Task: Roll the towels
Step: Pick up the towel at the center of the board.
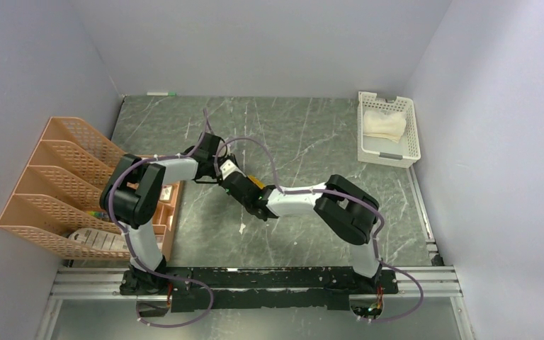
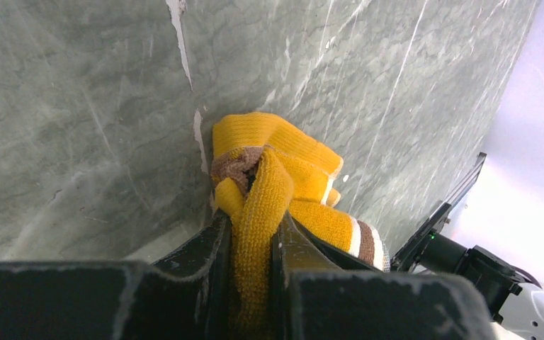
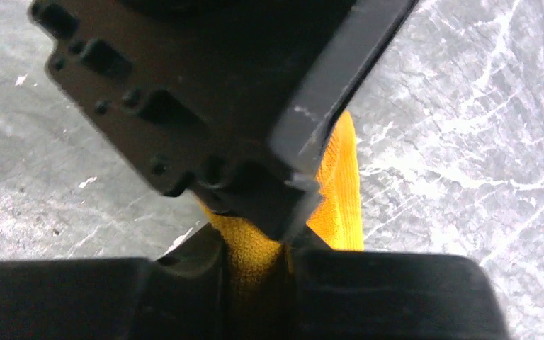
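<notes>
Nubby mustard-and-brown terry towel (image 2: pixel 287 166) sits bunched at mid-frame, long axis running upward. The left gripper (image 2: pixel 253 244) and right gripper (image 3: pixel 255 246) both pinch it.

Clamped — left end effector (image 2: pixel 251 237) and right end effector (image 3: pixel 255 251), nearly touching.

I am looking over a green marbled table (image 1: pixel 304 134), white veins running across it. Along the table's left edge an orange mesh file rack (image 1: pixel 57 177) is standing with its slanted dividers. At the table's near left corner a white striped object (image 1: pixel 99 241) is lying, too small for me to name, and a small brown tray (image 1: pixel 170 205) is sitting a little further in. A white slotted basket (image 1: pixel 412 131) is resting in the table's far right corner. A green-tipped pen (image 1: pixel 161 93) is lying at the table's far edge. A metal rail (image 1: pixel 432 283) is running along the table's near edge. Pale grey walls (image 1: pixel 269 42) are closing in the table's other three sides.
</notes>
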Robot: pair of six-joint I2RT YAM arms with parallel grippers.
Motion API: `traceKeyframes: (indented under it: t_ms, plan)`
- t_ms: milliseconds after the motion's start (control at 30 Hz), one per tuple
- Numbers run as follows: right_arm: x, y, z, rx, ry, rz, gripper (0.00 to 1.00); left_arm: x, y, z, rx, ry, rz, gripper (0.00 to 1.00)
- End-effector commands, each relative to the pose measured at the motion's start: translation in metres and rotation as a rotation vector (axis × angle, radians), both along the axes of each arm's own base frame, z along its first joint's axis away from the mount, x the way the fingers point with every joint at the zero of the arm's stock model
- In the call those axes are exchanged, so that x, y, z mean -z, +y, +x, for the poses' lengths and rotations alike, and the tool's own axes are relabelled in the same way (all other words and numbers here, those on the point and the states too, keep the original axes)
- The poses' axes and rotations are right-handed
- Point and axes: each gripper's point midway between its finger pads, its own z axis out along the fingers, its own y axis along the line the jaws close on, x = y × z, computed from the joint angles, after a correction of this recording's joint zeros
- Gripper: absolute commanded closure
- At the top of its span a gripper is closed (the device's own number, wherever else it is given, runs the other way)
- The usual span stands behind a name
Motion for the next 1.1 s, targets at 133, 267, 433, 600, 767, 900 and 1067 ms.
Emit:
traceKeyframes:
  t_ms: [133,267,433,600,767,900,1067]
  plan:
    - [0.048,-0.024,-0.028,-0.033,0.366,0.166,1.00,0.002,0.026,0.004,-0.034,0.030,0.054,0.93]
    - [0.035,-0.021,-0.049,-0.130,0.511,0.336,1.00,-0.020,0.037,0.021,-0.079,-0.027,0.021,0.80]
    - [0.012,-0.006,-0.063,-0.255,0.620,0.478,1.00,-0.057,0.040,0.040,-0.108,-0.118,-0.019,0.39]
    - [-0.016,-0.009,-0.057,-0.281,0.704,0.683,1.00,-0.088,0.053,0.041,-0.135,-0.185,-0.028,0.18]
    - [-0.056,-0.028,-0.034,-0.287,0.678,0.844,1.00,-0.127,0.078,0.032,-0.203,-0.274,-0.061,0.13]
    - [-0.069,-0.042,0.002,-0.202,0.521,0.726,1.00,-0.156,0.067,0.001,-0.186,-0.306,-0.209,0.03]
    - [-0.104,-0.056,0.037,-0.101,0.312,0.692,1.00,-0.166,0.038,-0.049,-0.177,-0.319,-0.358,0.00]
